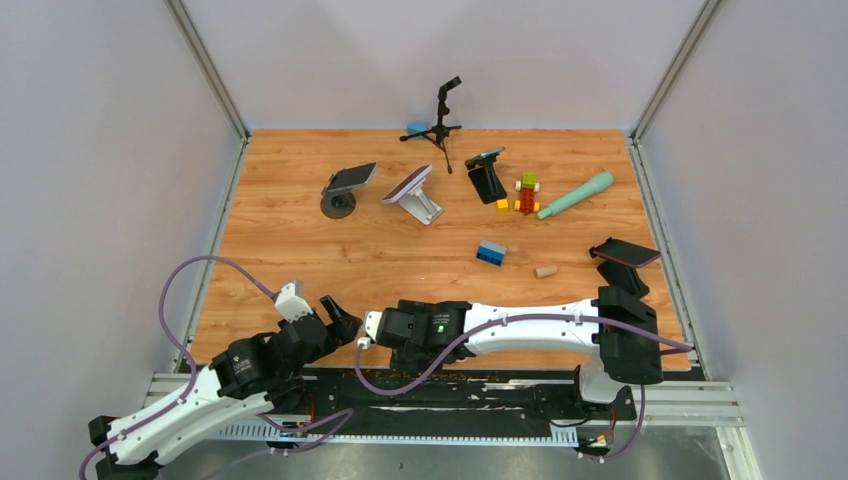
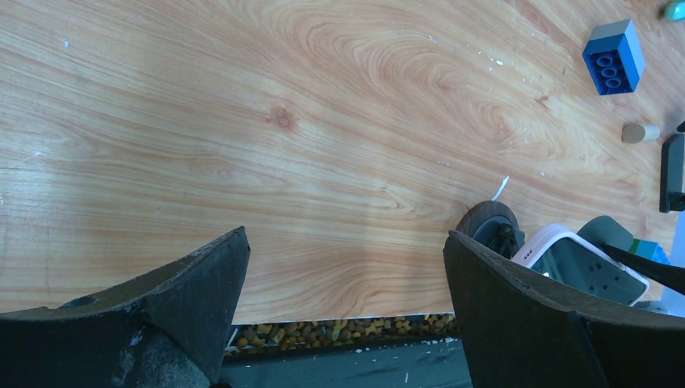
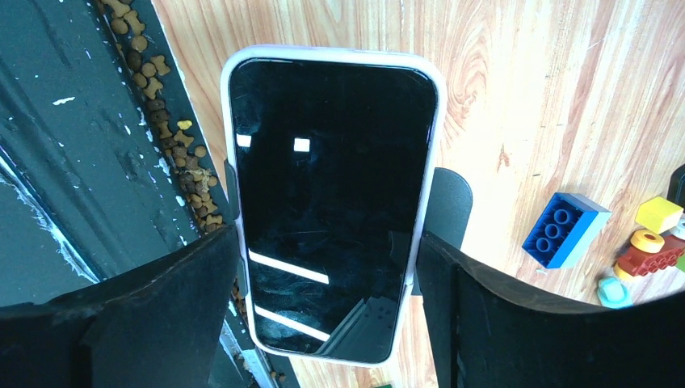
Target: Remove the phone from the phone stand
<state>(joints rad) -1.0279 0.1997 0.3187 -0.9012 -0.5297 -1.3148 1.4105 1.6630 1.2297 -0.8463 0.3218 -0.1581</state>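
The wooden table stretches away from me. My right arm reaches left along its near edge and ends a little left of centre. The phone, in a pale case, sits there at the near edge on its black phone stand. From above my right arm mostly hides it.

It lies straight under my right gripper. Its long axis runs away from my wrist, so I judge it lies left to right along the table edge. My right fingers stand apart, one at each long edge, spanning the short width. I cannot tell whether they already press the case.

My left gripper hangs just to the left over bare wood, fingers spread and empty, with the phone off to its right. The right hand is the nearer one, so lifting the phone falls to it.
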